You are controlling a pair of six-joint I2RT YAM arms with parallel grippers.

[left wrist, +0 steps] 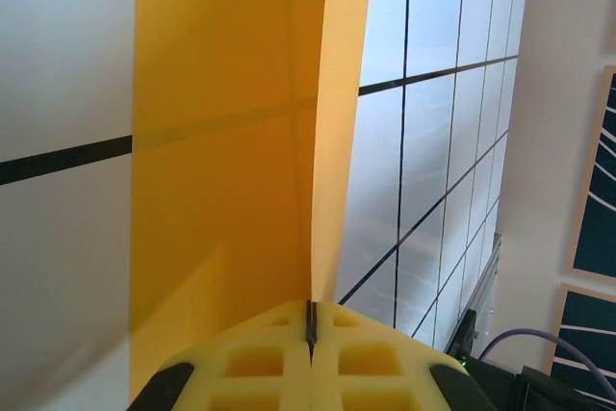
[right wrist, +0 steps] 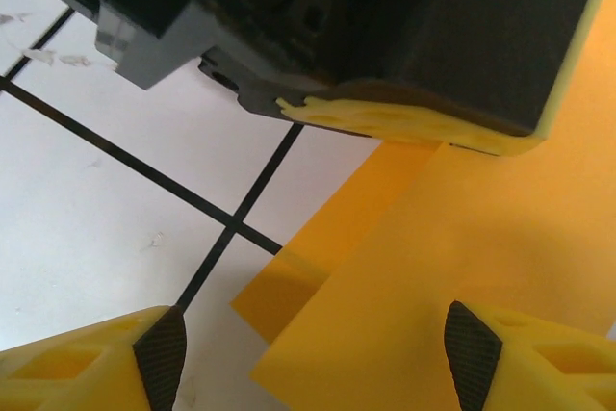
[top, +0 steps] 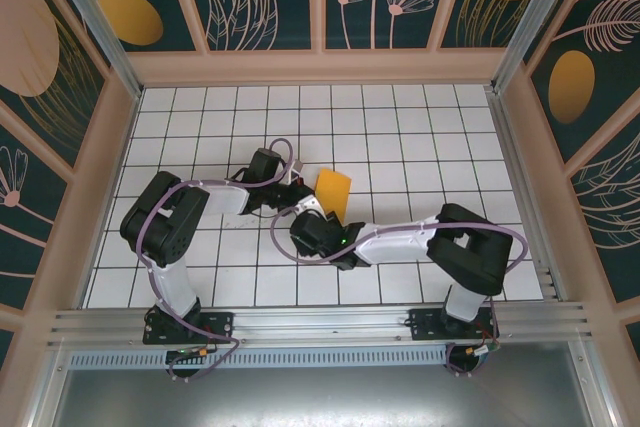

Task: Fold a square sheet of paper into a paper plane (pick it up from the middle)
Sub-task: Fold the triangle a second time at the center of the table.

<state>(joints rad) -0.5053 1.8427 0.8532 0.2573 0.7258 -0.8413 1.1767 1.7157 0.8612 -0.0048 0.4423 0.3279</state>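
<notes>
So, top external: the square sheet of paper (top: pixel 334 190) lies mid-table (top: pixel 420 147), partly folded. The left gripper (top: pixel 303 186) is at its left edge and the right gripper (top: pixel 320 212) at its near edge. Jaw gaps are unreadable from up here.

Left wrist: the left gripper (left wrist: pixel 310 332) is clamped tight on the sheet (left wrist: pixel 221 199), with one flap standing up out of the pinch. The layers show here, not from above.

Right wrist: the right gripper (right wrist: pixel 318 365) is wide and holds nothing, its fingers (right wrist: pixel 159 363) either side of the sheet's near corner (right wrist: pixel 462 276). The left gripper (right wrist: pixel 404 132) pinches the far edge. This is a close angle showing both tools against the paper.

My read: a fold is in progress. Keep the left pinch as the anchor, bring the right in low, and line up the edges before creasing, else it skews
</notes>
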